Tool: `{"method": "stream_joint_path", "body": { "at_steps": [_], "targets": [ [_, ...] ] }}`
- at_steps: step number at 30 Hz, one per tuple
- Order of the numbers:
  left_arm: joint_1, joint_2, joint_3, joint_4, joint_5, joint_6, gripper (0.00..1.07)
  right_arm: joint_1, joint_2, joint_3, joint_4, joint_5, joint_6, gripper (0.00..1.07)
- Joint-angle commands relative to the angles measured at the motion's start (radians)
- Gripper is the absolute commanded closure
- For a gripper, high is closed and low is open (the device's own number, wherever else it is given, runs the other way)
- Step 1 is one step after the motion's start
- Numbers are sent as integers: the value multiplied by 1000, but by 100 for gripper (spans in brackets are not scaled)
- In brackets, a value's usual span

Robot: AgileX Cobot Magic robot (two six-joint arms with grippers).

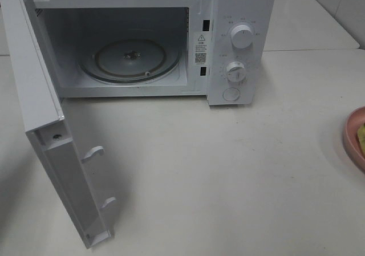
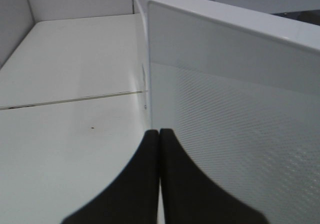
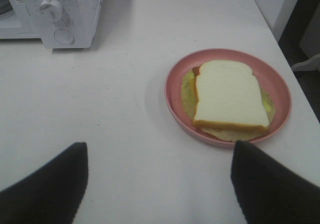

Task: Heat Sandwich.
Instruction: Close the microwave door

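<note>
The sandwich [image 3: 227, 97], white bread over pale green lettuce and a brown filling, lies on a round pink plate [image 3: 176, 87] on the white table; only a sliver of that plate [image 1: 355, 133] shows at the right edge of the high view. My right gripper [image 3: 159, 176] hangs open short of the plate, its two black fingers wide apart with nothing between them. My left gripper [image 2: 159, 134] is shut and empty, its fingertips pressed together next to the outer face of the microwave door [image 2: 230, 114]. Neither arm appears in the high view.
The white microwave [image 1: 242, 45] stands at the back with its door [image 1: 43, 119] swung wide open to the left. Inside, its glass turntable [image 1: 130, 59] is bare. Two control knobs [image 1: 241, 36] sit on the right panel. White table [image 1: 228, 182] stretches in front.
</note>
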Motion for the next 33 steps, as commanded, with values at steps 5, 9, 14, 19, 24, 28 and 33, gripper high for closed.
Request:
{"method": "stream_joint_path", "body": {
  "at_steps": [5, 9, 14, 19, 24, 28, 33],
  "targets": [
    [-54, 95, -46, 67, -76, -54, 107, -8, -26, 1, 1, -11, -11, 31],
    [-132, 132, -53, 28, -84, 16, 107, -8, -26, 1, 1, -11, -11, 31],
    [-247, 168, -64, -98, -88, 78, 107, -8, -26, 1, 1, -11, -11, 31],
    [-324, 200, -104, -181, -81, 86, 107, -8, -26, 1, 1, -11, -11, 31],
    [-377, 229, -136, -235, -80, 138, 107, -8, -26, 1, 1, -11, -11, 31],
    [-456, 269, -170, -346, -79, 195, 107, -8, -26, 1, 1, -11, -11, 31],
    [-525, 302, -204, -452, -76, 253, 107, -8, -26, 1, 1, -11, -11, 31]
  ]
}}
